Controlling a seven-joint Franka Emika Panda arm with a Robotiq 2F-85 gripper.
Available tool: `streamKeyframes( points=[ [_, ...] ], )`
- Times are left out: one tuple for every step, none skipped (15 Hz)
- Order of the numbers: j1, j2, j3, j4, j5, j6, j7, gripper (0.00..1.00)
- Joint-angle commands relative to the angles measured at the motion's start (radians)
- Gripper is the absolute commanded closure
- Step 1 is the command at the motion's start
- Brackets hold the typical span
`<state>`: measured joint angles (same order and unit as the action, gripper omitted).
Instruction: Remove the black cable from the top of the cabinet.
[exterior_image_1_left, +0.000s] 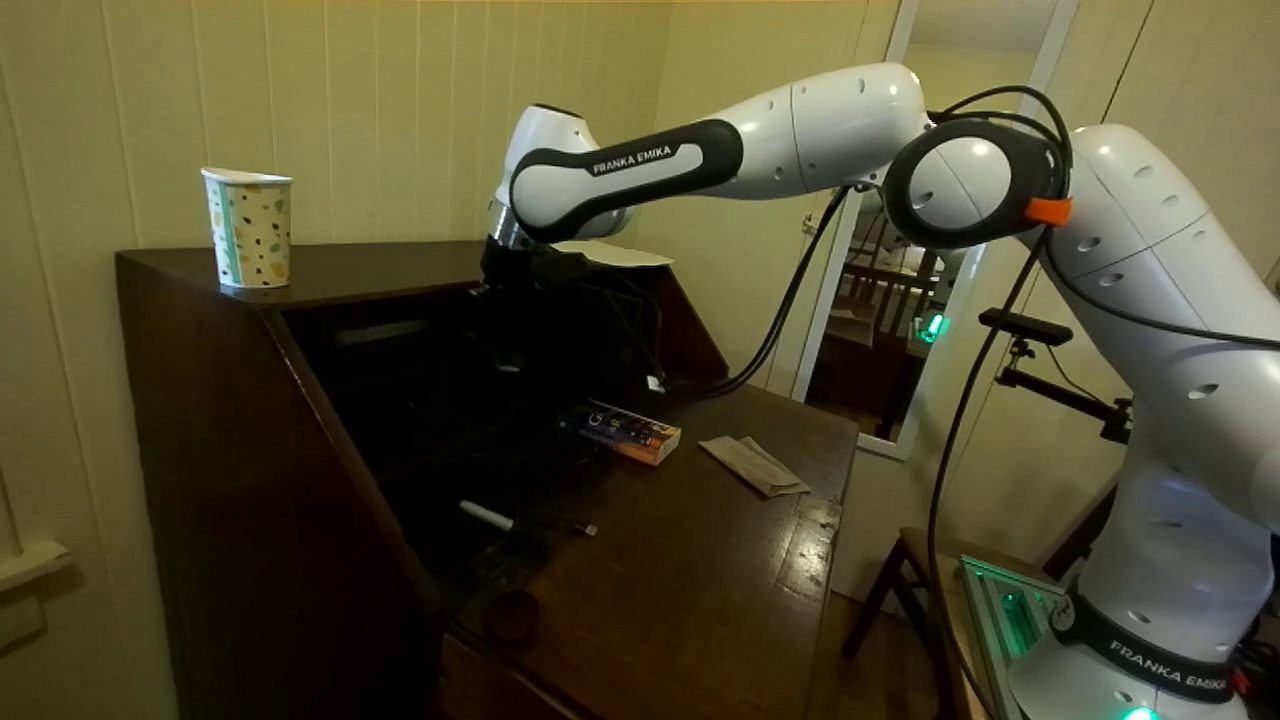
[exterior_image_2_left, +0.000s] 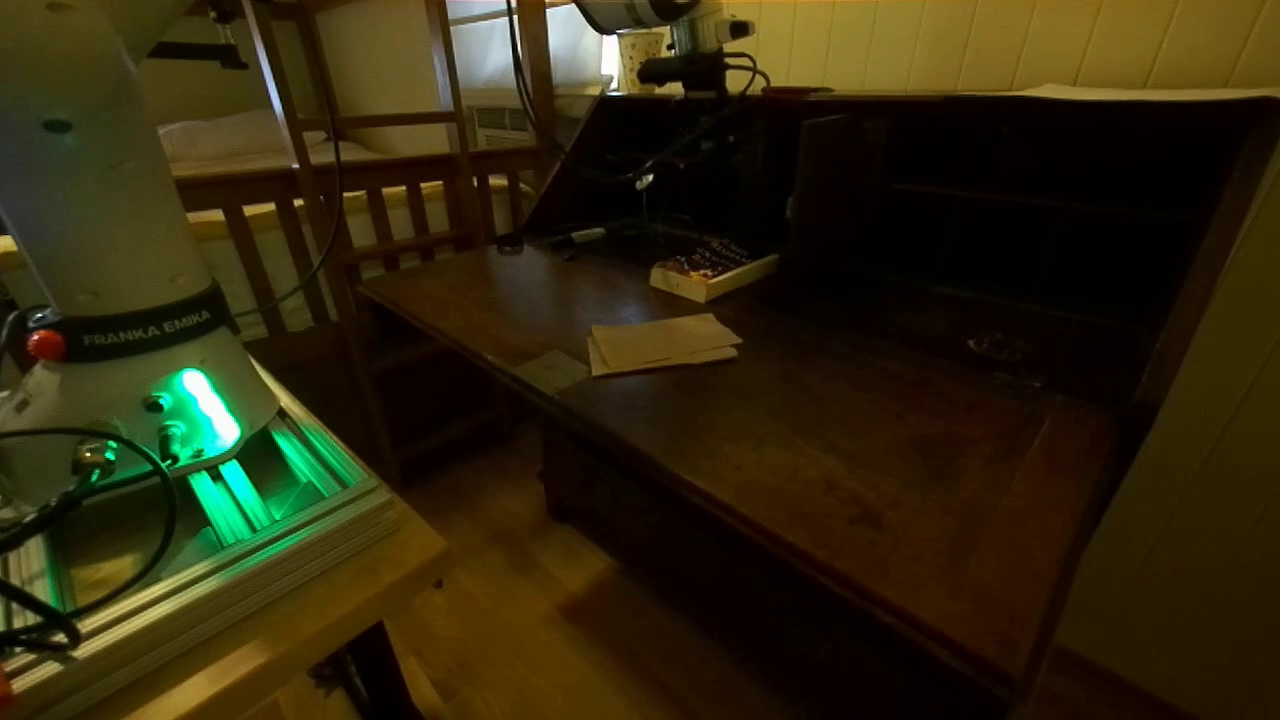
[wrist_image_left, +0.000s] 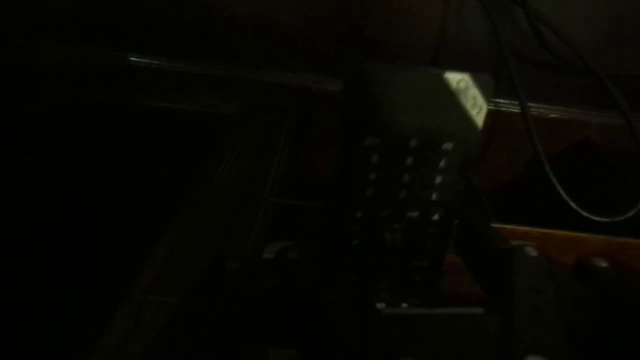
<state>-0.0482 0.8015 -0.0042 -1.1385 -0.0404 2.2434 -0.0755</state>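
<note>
"Above the back edge of the bench (exterior_image_1_left: 680, 600), by the cabinet (exterior_image_1_left: 180, 400), hangs the hand (exterior_image_1_left: 498, 295). Clenched?"

"No, it's open. Its fingers (wrist_image_left: 532, 280) sink into darkness; a black keypad device (wrist_image_left: 415, 165) shows between or just beyond them."

"And our cable?"

"One metal-tipped black cable (exterior_image_1_left: 578, 526) lies by the white marker (exterior_image_1_left: 487, 515), near the bench's side edge on the paper cup (exterior_image_1_left: 250, 230) end. The wrist view shows a looped cable (wrist_image_left: 562, 192) too, perhaps the robot's own. Whether one lies on the cabinet's top, it's too dim to say."

"How would you take it?"

"Settle which cable first. Then straddle a single strand, avoid the keypad, squeeze gently, and lift slowly towards the front edge, past the paperback (exterior_image_1_left: 630, 430)."
</note>
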Motion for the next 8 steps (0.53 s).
streamKeyframes(
  points=[
    [0.012,0.020,-0.010,0.033,-0.002,0.050,0.027,0.00],
    [0.012,0.014,-0.009,0.026,0.001,0.052,0.036,0.00],
    [0.013,0.006,-0.010,0.018,0.004,0.050,0.050,0.00],
    [0.011,-0.007,-0.007,0.004,0.009,0.052,0.056,0.00],
    [0.011,-0.023,-0.008,-0.012,0.010,0.039,0.062,0.00],
    [0.010,-0.044,-0.006,-0.029,0.016,0.003,0.073,0.00],
    [0.008,-0.078,0.002,-0.064,0.025,-0.025,0.071,0.00],
    [0.012,-0.107,0.003,-0.097,0.020,-0.026,0.064,0.00]
  ],
)
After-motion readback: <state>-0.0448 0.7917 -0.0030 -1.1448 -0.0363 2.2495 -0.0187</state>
